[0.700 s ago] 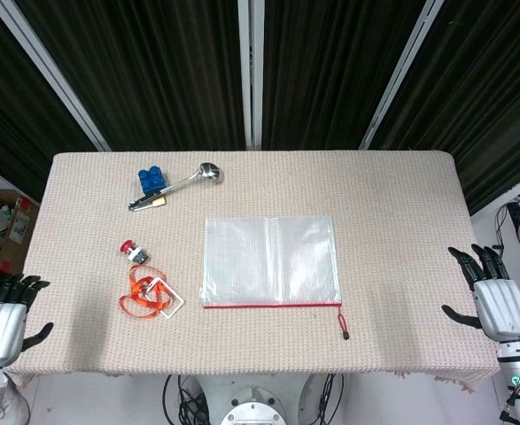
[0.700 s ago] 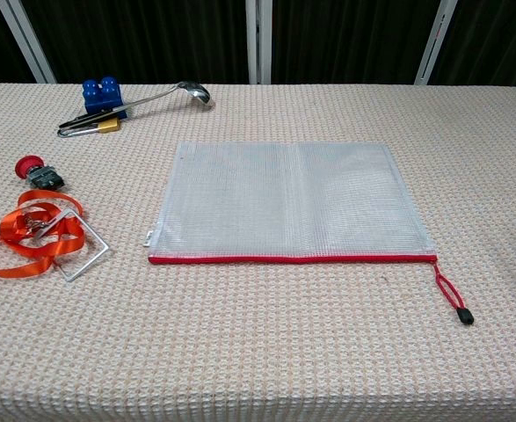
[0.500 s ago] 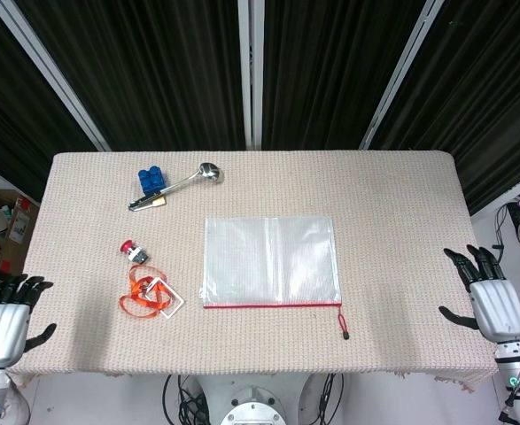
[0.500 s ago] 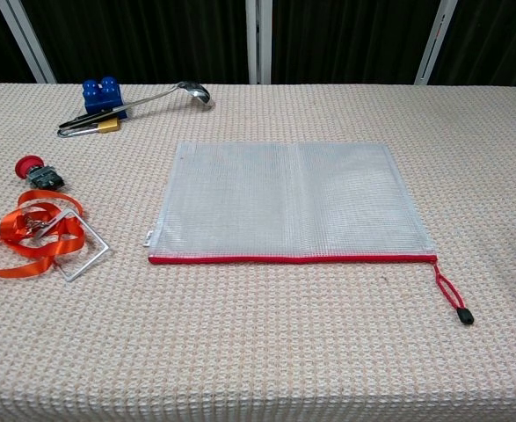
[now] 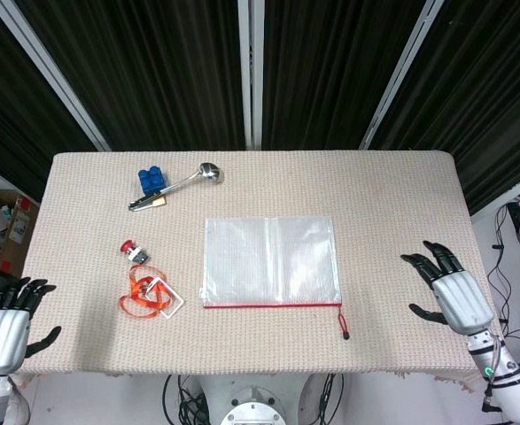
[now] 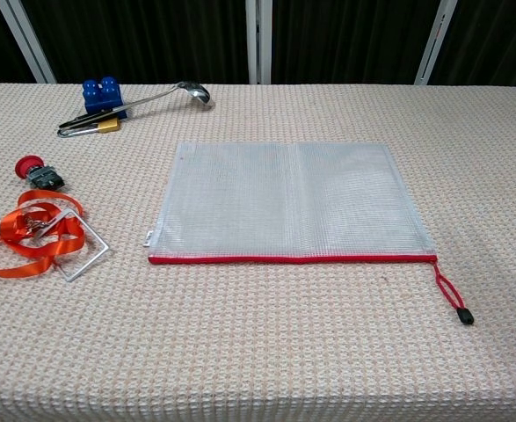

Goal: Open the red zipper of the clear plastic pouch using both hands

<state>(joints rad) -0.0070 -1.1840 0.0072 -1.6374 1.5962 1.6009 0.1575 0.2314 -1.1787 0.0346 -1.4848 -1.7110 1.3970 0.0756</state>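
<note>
Beige woven cloth covers the worktop (image 5: 392,204), where the clear pouch (image 5: 271,260) lies flat between your two hands, its red zipper (image 5: 271,305) closed. Your right hand (image 5: 455,297) hovers beside the pull cord (image 5: 341,326), fingers spread, empty; your left hand (image 5: 0,331) waits likewise, well apart.
</note>
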